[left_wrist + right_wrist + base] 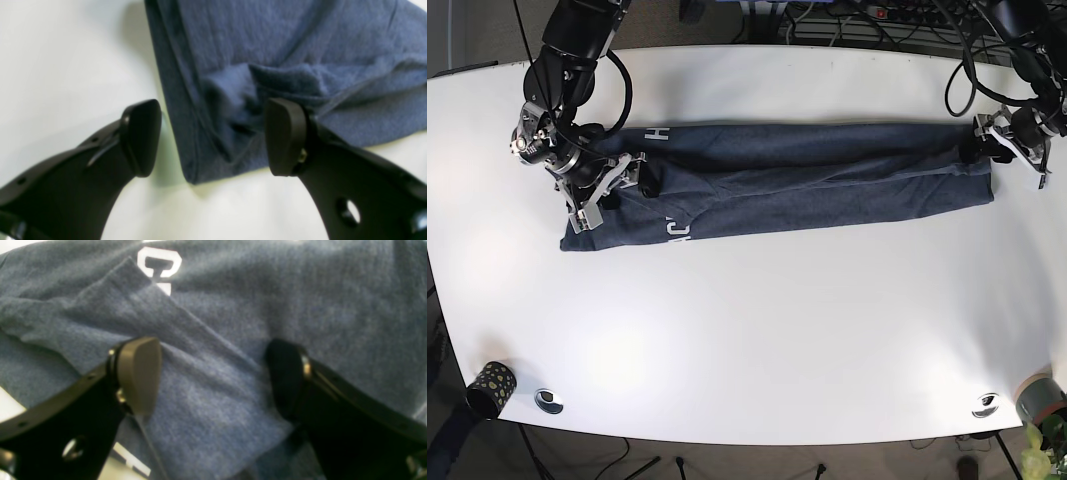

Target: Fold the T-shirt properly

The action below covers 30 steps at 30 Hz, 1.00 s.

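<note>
The blue T-shirt lies folded into a long strip across the white table, with white letters near its left end. My right gripper is open over that left end. In the right wrist view the right gripper has its jaws wide apart, with a folded flap of shirt between them. My left gripper is at the shirt's right end. In the left wrist view the left gripper is open and straddles a bunched corner of the shirt, one finger over bare table.
A small patterned cup and a round fitting sit at the front left edge. Another fitting and a grey cup sit at the front right. Cables run behind the table's far edge.
</note>
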{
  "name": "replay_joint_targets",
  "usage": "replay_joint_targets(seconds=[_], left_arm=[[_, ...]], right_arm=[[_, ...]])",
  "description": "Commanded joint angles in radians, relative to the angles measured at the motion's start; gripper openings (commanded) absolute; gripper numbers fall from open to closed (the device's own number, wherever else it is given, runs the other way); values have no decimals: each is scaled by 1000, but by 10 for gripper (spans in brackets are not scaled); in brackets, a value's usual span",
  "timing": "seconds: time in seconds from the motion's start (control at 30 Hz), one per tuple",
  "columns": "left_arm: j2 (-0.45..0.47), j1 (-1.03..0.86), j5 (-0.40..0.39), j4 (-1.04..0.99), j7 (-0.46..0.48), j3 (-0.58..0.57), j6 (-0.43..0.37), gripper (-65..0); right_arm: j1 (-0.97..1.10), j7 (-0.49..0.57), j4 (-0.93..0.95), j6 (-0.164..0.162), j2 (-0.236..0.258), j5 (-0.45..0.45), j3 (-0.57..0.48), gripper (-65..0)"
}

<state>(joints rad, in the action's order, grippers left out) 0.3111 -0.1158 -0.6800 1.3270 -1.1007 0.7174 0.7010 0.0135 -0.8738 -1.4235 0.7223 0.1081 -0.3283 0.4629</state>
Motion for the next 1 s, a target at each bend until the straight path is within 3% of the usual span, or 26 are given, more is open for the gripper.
replay_joint_targets(seconds=[0.0, 0.2, 0.33, 0.4, 0.47, 0.63, 0.83, 0.97], left_arm=[[7, 9, 26, -8, -19, -2, -3, -204], [-17, 32, 30, -10, -23, -5, -3, -225], [-19, 35, 30, -10, -22, -9, -3, -426], [-19, 54, 30, -5, -20, -38, -3, -564], [-19, 66, 30, -1, -20, -72, -3, -621], [-11, 66, 30, 58, -20, -83, -3, -611], [-13, 29, 32, 299, -26, -92, -3, -610], [-11, 24, 32, 425, -39, -184, -3, -610]], right_arm=[[9, -75, 11, -24, 3, 65, -2, -162], [10, -75, 11, -24, 3, 65, -2, -162], [10, -75, 11, -24, 3, 65, -2, -162], [10, -75, 11, -24, 3, 65, -2, -162], [10, -75, 11, -24, 3, 65, -2, -162], [10, -75, 11, -24, 3, 65, -2, -162], [13, -75, 11, -24, 3, 65, -2, -162], [13, -75, 11, -24, 3, 65, -2, -162]])
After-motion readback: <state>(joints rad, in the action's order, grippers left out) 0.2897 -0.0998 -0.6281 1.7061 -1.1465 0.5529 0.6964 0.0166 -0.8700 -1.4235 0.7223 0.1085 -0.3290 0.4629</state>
